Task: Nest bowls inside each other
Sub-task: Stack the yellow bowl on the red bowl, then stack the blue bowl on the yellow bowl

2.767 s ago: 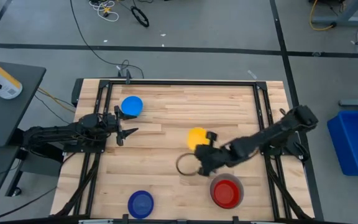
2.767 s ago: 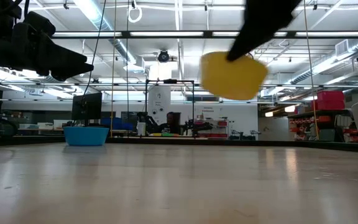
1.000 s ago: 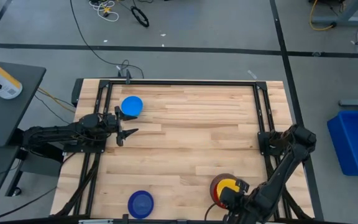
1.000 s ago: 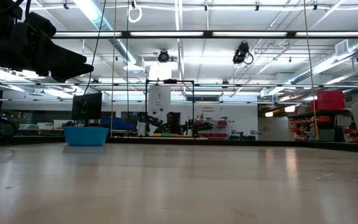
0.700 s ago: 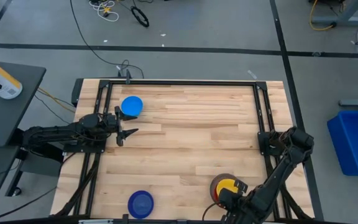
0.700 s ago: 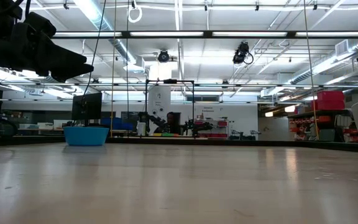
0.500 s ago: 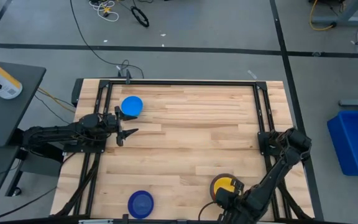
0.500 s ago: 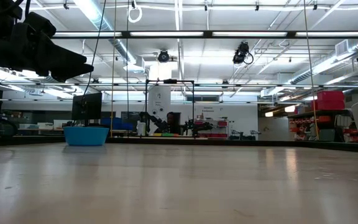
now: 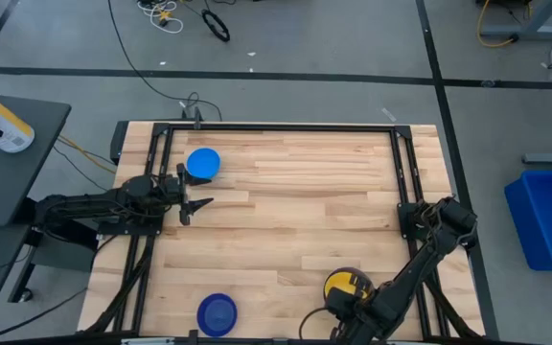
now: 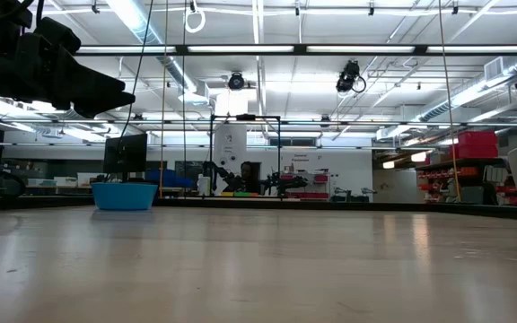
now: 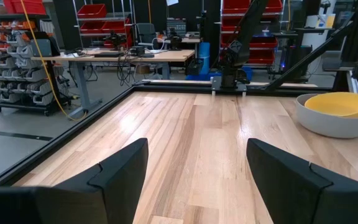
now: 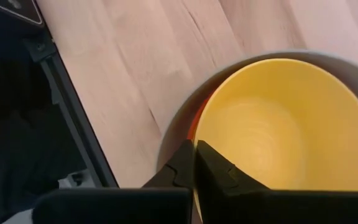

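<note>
A yellow bowl sits tilted inside a red bowl, of which only a sliver shows, and both lie in the larger grey bowl at the table's near right. My right gripper is shut on the yellow bowl. A light blue bowl stands on the table at the far left. A dark blue bowl stands near the front edge. My left gripper waits open and level beside the light blue bowl. My right gripper pinches the yellow bowl's rim between its two fingers, one finger inside the bowl and one outside. The fingers come steeply from above. The bowl sits tilted low in the grey bowl; whether its bottom rests on the red bowl is hidden.
Dark frame rails run along the table's left and right sides and far edge. Bare wood lies across the middle. A side table with a bottle stands off the left, a blue bin off the right.
My right gripper has sunk with the yellow bowl into the red bowl inside the grey one, shifting toward the table's near edge and a little to the right. The ring of red that showed around the yellow bowl is now almost covered.
</note>
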You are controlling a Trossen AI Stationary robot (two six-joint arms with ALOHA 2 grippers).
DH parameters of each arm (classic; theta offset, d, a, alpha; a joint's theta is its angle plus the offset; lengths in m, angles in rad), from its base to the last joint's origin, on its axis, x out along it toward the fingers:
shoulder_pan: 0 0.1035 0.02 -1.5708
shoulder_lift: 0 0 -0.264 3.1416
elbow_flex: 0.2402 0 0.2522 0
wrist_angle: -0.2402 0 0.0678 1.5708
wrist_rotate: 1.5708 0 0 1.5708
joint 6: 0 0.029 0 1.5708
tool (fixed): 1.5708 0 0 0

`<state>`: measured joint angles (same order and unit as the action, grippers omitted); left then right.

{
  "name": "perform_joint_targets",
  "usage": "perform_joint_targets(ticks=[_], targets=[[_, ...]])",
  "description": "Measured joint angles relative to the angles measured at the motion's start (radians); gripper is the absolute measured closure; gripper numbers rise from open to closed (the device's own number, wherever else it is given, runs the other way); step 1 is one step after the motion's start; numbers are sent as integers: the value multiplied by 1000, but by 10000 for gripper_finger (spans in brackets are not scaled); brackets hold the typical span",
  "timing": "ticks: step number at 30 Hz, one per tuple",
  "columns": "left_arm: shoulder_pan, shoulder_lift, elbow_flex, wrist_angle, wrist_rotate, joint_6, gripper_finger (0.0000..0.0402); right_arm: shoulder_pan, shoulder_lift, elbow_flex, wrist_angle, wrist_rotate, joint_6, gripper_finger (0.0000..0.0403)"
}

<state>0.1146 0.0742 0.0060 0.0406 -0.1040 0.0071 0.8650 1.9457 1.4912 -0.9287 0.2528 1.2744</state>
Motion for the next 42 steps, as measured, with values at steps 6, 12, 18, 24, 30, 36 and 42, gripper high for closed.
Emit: perform_joint_targets(ticks=[6, 12, 18, 24, 30, 36, 42], targets=[[0, 0, 0, 0, 0, 0, 123, 0, -3, -84, 89, 1, 25, 401], [0, 0, 0, 0, 0, 0, 123, 1, -6, -101, 116, -20, 34, 374], [0, 0, 0, -1, 0, 0, 123, 2, -7, -107, 125, -44, 23, 312], [0, 0, 0, -2, 0, 0, 123, 1, -12, -107, 120, -11, 23, 253], [0, 0, 0, -3, 0, 0, 123, -4, -24, -105, 81, 25, 18, 220], [0, 0, 0, -4, 0, 0, 123, -13, -52, -105, 68, 49, 2, 216], [0, 0, 0, -4, 0, 0, 123, -16, -93, -72, 14, 154, -65, 224]])
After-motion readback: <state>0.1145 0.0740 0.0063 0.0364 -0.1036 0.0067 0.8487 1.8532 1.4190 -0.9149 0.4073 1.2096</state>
